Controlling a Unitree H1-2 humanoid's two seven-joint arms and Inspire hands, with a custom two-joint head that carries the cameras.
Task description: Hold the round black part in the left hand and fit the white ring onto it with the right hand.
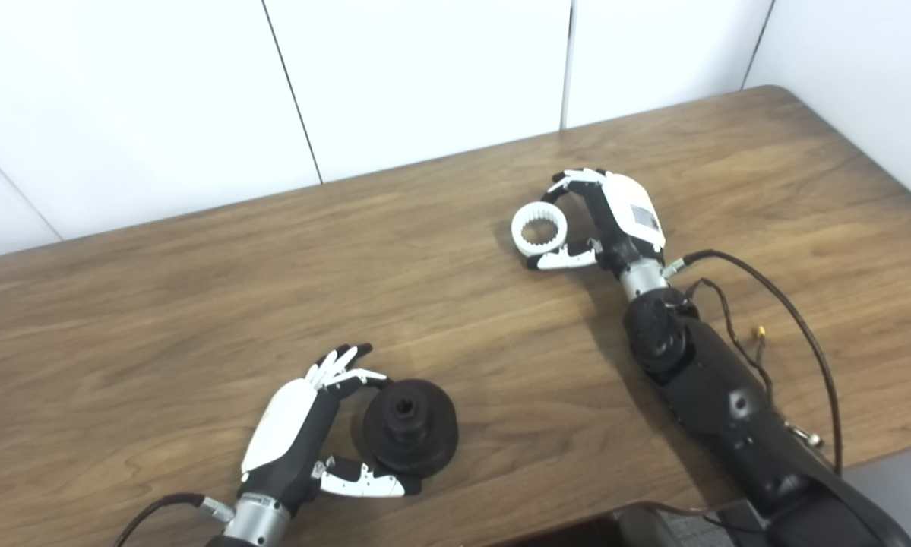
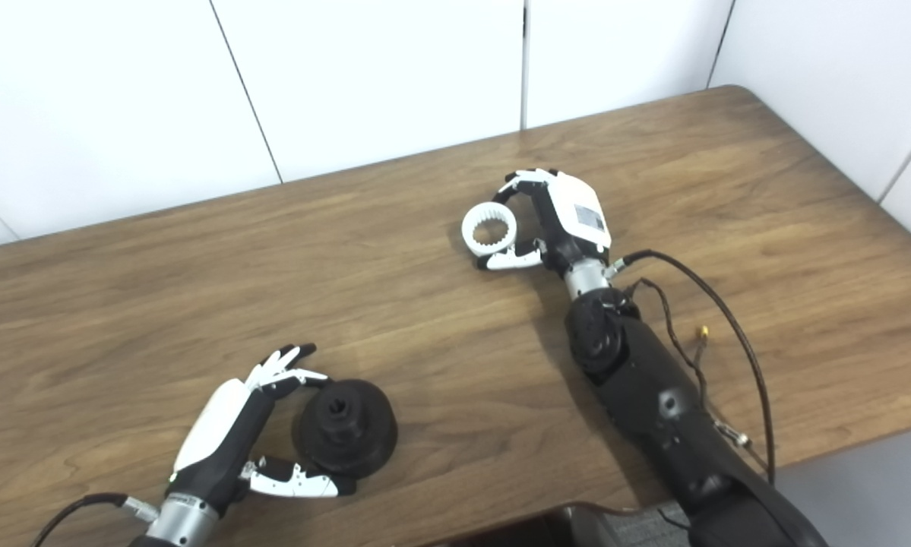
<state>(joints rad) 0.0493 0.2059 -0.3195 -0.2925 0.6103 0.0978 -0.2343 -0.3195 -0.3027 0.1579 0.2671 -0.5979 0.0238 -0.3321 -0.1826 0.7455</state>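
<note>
The round black part (image 1: pixel 409 428) rests on the table near the front edge, its hub with a centre hole facing up. My left hand (image 1: pixel 303 433) lies just to its left, closed around it. Its fingers (image 1: pixel 343 365) reach toward the part's far-left rim, and its thumb runs along the near rim. The white ring (image 1: pixel 539 229), toothed on the inside, lies flat toward the back right. My right hand (image 1: pixel 611 220) is beside it, closed around it. Its fingers (image 1: pixel 573 181) curl over the ring's far side and its thumb sits at the near side. The ring is still on the wood.
The brown wooden table (image 1: pixel 197 304) ends at a white panelled wall behind and has a rounded corner at the far right. Loose black cables (image 1: pixel 797 327) loop beside my right forearm, close to the table's right front edge.
</note>
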